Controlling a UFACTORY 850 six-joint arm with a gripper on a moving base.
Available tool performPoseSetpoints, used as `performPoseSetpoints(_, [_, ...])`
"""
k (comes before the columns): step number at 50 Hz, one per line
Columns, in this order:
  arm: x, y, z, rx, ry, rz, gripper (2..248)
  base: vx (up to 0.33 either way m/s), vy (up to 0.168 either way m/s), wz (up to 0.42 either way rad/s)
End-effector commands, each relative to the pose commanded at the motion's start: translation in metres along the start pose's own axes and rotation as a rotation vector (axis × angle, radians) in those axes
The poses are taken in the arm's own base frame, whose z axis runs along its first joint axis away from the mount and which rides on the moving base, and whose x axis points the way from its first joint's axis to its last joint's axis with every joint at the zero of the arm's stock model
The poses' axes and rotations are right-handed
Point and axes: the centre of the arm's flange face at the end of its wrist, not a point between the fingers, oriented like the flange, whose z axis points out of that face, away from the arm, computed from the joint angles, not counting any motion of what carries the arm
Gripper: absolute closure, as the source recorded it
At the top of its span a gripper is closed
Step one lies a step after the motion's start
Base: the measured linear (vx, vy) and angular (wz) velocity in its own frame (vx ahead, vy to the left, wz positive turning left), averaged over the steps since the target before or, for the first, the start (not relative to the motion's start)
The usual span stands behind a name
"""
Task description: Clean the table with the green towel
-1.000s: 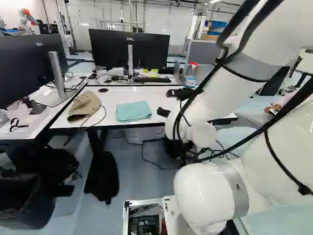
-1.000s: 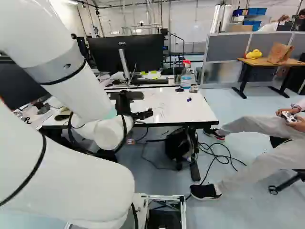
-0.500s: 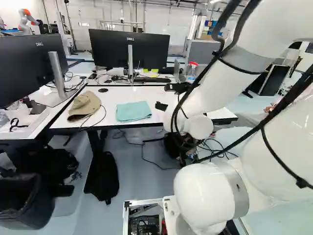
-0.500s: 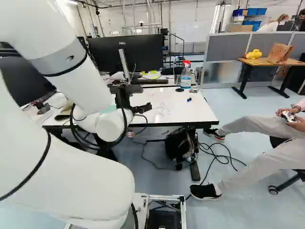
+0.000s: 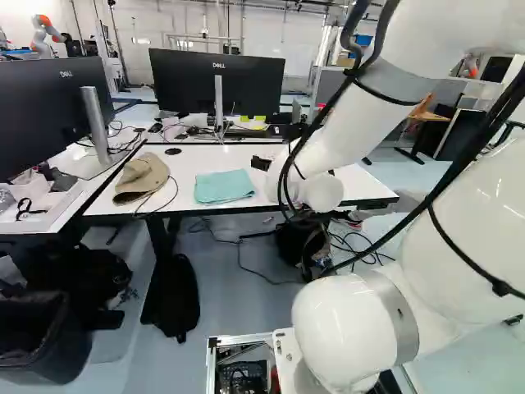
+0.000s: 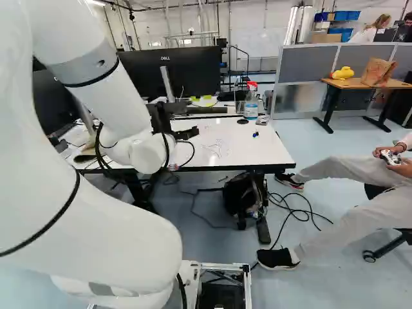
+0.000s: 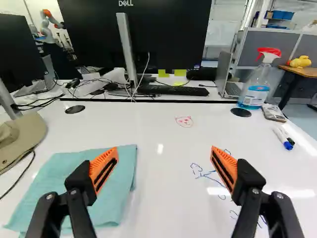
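Observation:
My gripper [image 6: 187,132] is over the white table [image 6: 257,151] in the right base view. In the wrist view the gripper [image 7: 165,166] stands wide open, with nothing between its orange pads. The folded green towel [image 5: 224,186] lies flat on the table; in the wrist view the towel [image 7: 84,186] is partly behind one finger. Blue pen marks [image 7: 208,176] are on the tabletop around the other finger, and a small red drawing [image 7: 184,121] is farther ahead.
A tan cap [image 5: 141,178] with a cord lies beside the towel. A spray bottle [image 7: 257,82], markers [image 7: 283,138] and a small packet [image 7: 273,113] stand or lie near the far corner. Monitors [image 5: 217,82] rise behind. Another robot [image 5: 43,37] is far back.
The arm has swung left over the table, bringing the gripper nearer the towel in the left base view. Towel and base have stayed in place.

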Motion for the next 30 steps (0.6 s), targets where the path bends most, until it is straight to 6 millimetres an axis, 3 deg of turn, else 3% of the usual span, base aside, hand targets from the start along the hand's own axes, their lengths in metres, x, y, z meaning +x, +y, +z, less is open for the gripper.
performPoseSetpoints(30, [0.017,-0.037,0.035,0.094,0.008,-0.022,3,0.000,0.000,0.000])
